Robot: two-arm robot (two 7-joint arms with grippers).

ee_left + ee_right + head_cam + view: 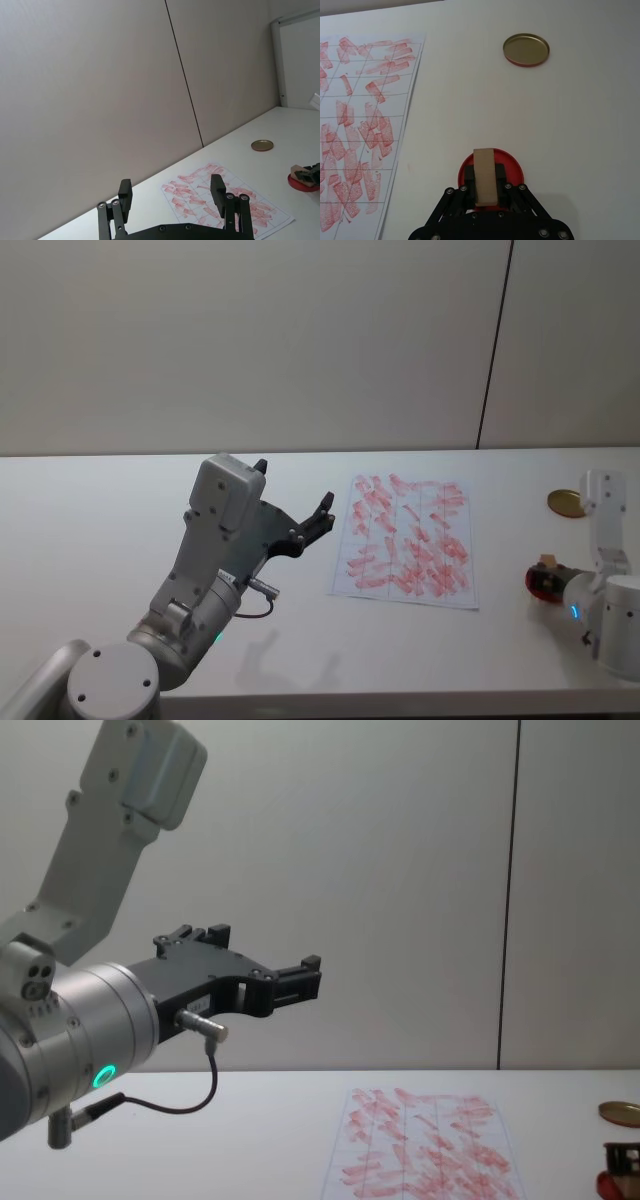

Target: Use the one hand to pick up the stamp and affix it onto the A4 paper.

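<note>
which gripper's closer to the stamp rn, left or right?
Right. The right gripper is shut on the stamp, over the red ink pad, right of the A4 paper. The left gripper hangs open in the air, beyond the paper's left edge.

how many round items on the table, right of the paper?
2: gold lid farther back, right of the A4 paper; red ink pad nearer the robot, beneath the stamp held in the right gripper; left gripper hangs open left of the paper.
</note>
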